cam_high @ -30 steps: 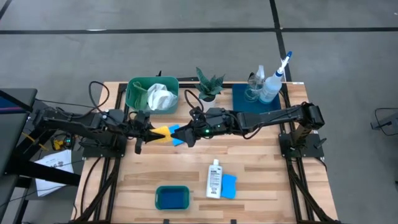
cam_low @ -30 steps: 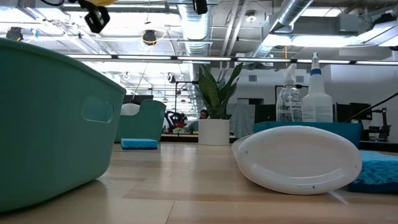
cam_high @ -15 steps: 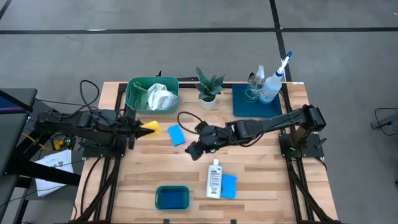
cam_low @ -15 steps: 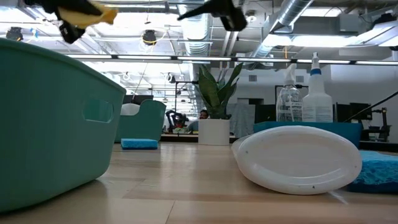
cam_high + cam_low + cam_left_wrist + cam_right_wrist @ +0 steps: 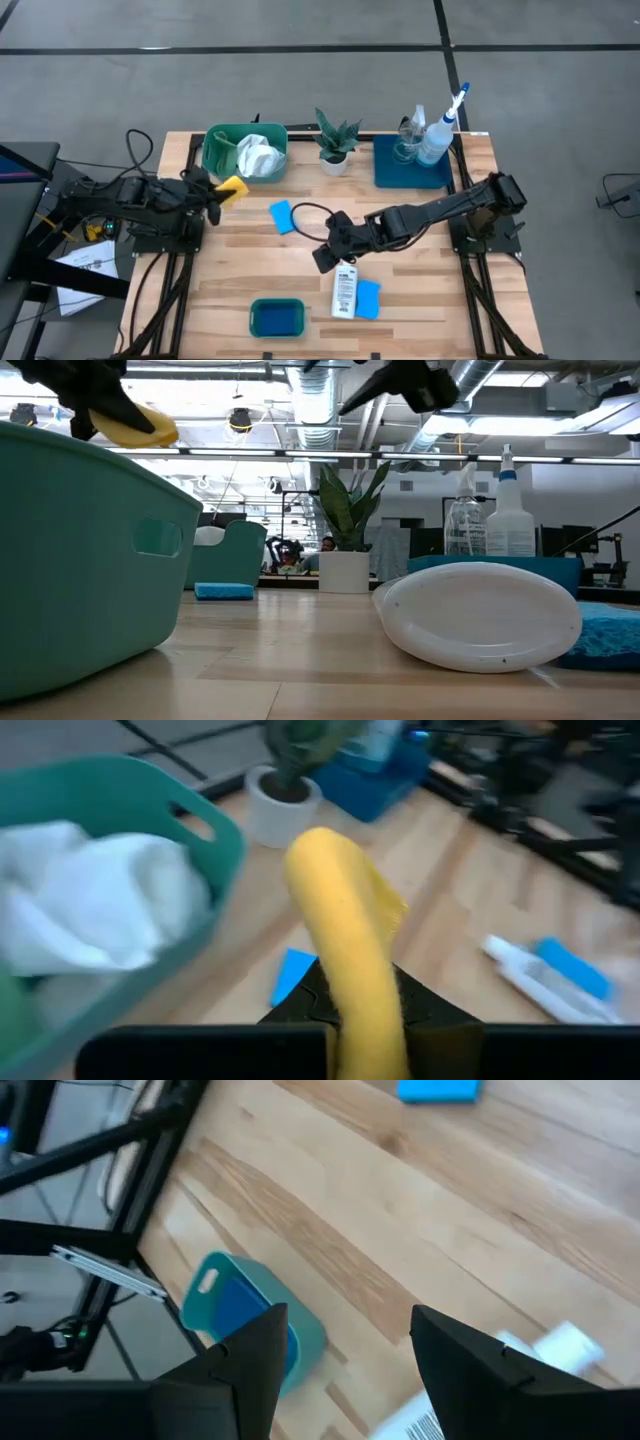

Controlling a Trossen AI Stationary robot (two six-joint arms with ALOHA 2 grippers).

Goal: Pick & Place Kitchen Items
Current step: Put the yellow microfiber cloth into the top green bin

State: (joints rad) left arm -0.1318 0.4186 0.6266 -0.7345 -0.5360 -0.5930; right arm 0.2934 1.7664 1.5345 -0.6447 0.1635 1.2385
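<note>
Wooden table (image 5: 420, 215) (grey floor around) | left end effector (image 5: 222, 190) grasping yellow cloth (image 5: 233, 187) | right end effector (image 5: 328, 254) released

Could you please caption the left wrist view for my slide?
Left gripper holds a yellow cloth near the green tub of white cloths.

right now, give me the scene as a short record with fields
left gripper: shut on yellow cloth, beside the far green tub
right gripper: open, empty, above the white bottle
far tub: holds white cloth
table: loose blue sponge; another sponge by the bottle
tray: two spray bottles
</note>
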